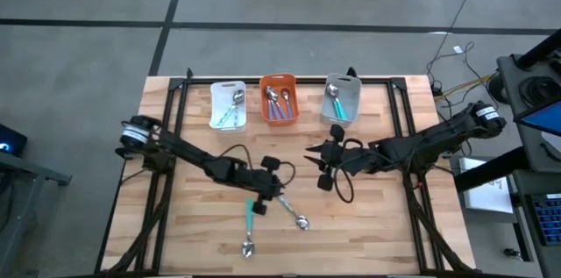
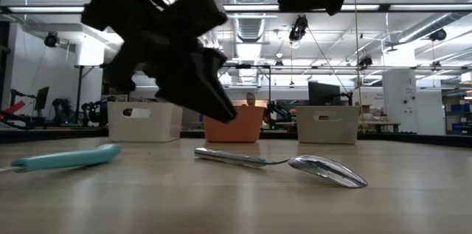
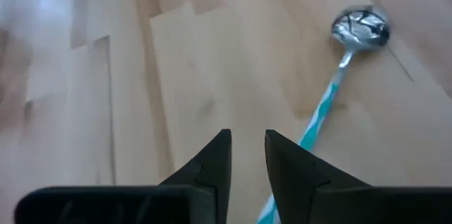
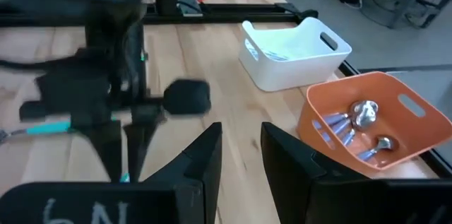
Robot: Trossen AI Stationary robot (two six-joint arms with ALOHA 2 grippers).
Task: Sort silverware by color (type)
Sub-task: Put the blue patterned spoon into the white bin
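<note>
Left end effector (image 1: pixel 268 183) hangs low over the bench (image 1: pixel 193 243), fingers parted by a narrow gap, nothing between them. A teal-handled spoon (image 1: pixel 250 222) lies flat on the bench just on the near-edge side of it. In the left wrist view the 2nd spoon's teal handle runs in right under the 2 fingertips and the bowl (image 3: pixel 361 27) sits farther out ahead, so the long axis runs roughly along the end effector's line of sight, slightly skewed. From above, the teal spoon's handle end is toward the end effector and bowl points at the near bench edge.

A 2nd spoon (image 1: pixel 294 214) lies just beside the same end effector on its right-arm side, axis diagonal, bowl away from it; handle shows teal, any pattern or other colour on it hard to tell.

Left arm is clearly the nearer one for both. Right end effector (image 1: pixel 321 162) waits mid-bench, well apart from the loose spoons, fingers slightly parted and empty.

Judgement: next move is a short drop onto the 2nd spoon's handle, jaws set across it.
</note>
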